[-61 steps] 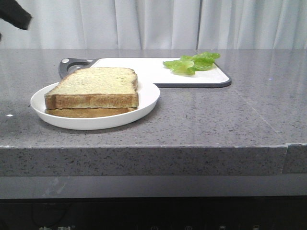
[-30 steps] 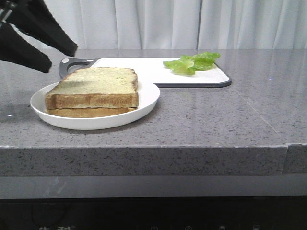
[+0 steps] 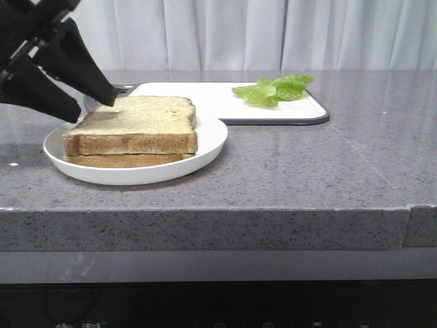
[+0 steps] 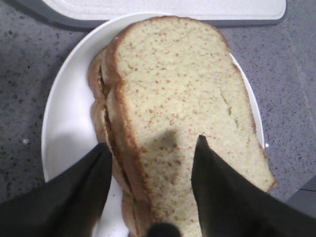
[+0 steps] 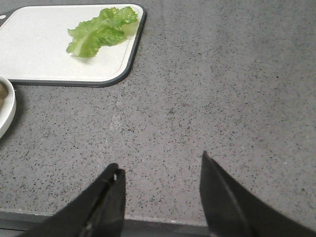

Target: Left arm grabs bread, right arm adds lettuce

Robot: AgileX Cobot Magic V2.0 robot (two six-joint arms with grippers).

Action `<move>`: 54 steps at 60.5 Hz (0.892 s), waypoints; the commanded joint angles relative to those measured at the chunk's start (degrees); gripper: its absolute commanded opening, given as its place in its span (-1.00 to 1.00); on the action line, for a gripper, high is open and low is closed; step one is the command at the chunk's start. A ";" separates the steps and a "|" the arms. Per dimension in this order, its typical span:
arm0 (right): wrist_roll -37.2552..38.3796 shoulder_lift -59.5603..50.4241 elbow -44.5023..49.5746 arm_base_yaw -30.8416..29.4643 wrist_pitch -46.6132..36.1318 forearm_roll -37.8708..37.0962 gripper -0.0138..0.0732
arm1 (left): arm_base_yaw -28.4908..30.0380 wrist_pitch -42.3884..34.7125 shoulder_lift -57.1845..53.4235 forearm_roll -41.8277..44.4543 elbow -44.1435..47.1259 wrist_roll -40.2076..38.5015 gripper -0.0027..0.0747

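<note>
— On the white round plate [image 3: 205, 147] at centre-left of the front view, where does the thick square slice of pale speckled toast with brown crust [image 3: 136, 123] sit?
— On top of a thinner slice [image 3: 126, 160], its long axis running away from the black wedge-fingered left gripper [image 3: 75, 102].
— And that gripper?
— At the frame's upper left, by the toast's near-left corner, jaws part open and empty. In the left wrist view one finger hangs over the toast's face, the other over bare plate beside the crust, so the edge lies between them.
— The small ruffled bright green lettuce leaf [image 3: 273, 89]?
— Upper right, on the white cutting board [image 3: 205, 96] behind the plate; the right gripper [image 5: 163, 197], part open and empty, is well apart over open grey speckled counter [image 3: 307, 171].
</note>
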 commanded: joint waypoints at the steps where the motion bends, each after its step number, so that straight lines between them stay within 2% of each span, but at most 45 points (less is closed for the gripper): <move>1: -0.20 0.62 -1.48 -0.11 -4.19 0.44 0.17 | -0.42 -0.44 -1.39 -2.54 -1.87 0.12 0.01; 16: -0.20 0.62 -1.48 -0.11 -4.19 0.44 0.17 | -0.42 -0.44 -1.23 -2.67 -1.87 0.12 -0.02; 29: -0.20 0.62 -1.48 -0.11 -4.19 0.44 0.17 | -0.42 1.18 -0.83 -2.67 -1.87 0.12 -0.42; 44: -0.20 0.62 -1.48 -0.11 -4.12 0.44 0.17 | -0.42 2.00 0.20 -2.30 -1.87 0.12 -0.66; 54: -0.20 0.62 -1.48 -0.11 -3.70 0.44 0.17 | -0.42 2.04 0.20 -2.42 -1.87 0.12 -0.94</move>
